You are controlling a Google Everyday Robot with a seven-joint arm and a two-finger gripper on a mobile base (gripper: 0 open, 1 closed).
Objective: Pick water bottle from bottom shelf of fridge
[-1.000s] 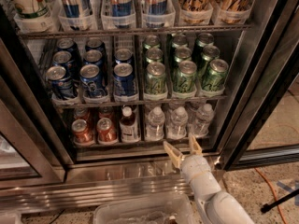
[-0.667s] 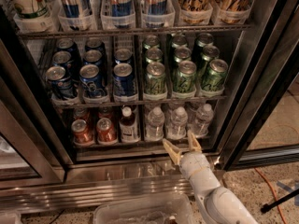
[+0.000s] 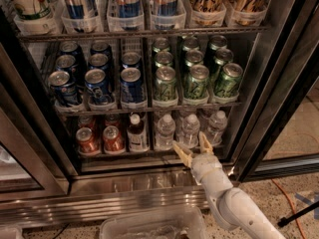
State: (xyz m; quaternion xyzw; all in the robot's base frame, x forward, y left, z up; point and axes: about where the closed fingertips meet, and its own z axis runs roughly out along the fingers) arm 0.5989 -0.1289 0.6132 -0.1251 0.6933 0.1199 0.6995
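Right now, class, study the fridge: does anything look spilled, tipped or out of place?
Nothing stands out. Cans and water bottles stand upright in rows, nothing spilled. The open end effector sits before those bottles on the bottom shelf.

Blue cans (image 3: 99, 81) and green cans (image 3: 195, 79) pack the middle rack (image 3: 149, 107) as red cans (image 3: 99, 139) (with a brown bottle (image 3: 135, 133)) sit lower, left of the gripper (image 3: 193, 148), its fingers (image 3: 182, 154) spread.

Arm (image 3: 234, 210) reaching from lower right; gripper (image 3: 193, 148) mid-frame, fingers (image 3: 182, 154) spread apart.
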